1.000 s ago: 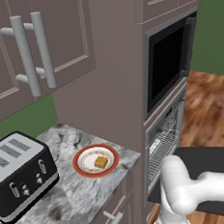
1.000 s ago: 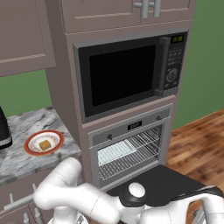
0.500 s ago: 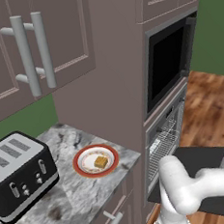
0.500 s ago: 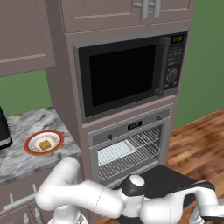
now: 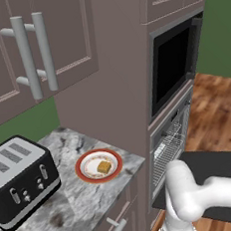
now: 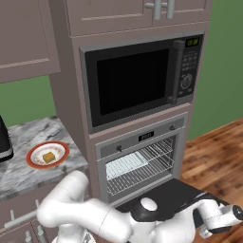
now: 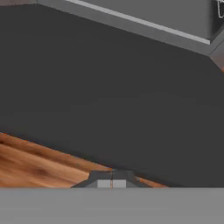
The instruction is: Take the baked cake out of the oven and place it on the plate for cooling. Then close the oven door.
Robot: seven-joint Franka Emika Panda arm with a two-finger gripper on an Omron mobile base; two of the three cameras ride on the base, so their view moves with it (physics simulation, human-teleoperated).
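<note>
Right up close, the claw [image 7: 112, 183] has its two tips pressed together with nothing between them, poised at the near edge of the oven door [image 7: 109, 87], where the dark panel meets the wooden floor [image 7: 35, 164]. In the right base view the arm stretches low across the front, the hand down at the lower right beside that same door [image 6: 171, 192], which lies folded down flat. Behind it the oven [image 6: 140, 161] stands wide open, wire racks showing and a pale baking tray [image 6: 126, 165] resting on one of them, toward the left side. Above sits the microwave [image 6: 137, 80] with its black window. Over to the left, on the marble tabletop [image 5: 71, 202], the cake [image 5: 104, 166] sits on the plate [image 5: 86, 163], near the tabletop's right edge by the oven column; it rests a touch right of the plate's middle. Further left stands the toaster [image 5: 21, 184], well apart from the plate. Up high, cabinet doors [image 5: 31, 45] with long bar handles.
</note>
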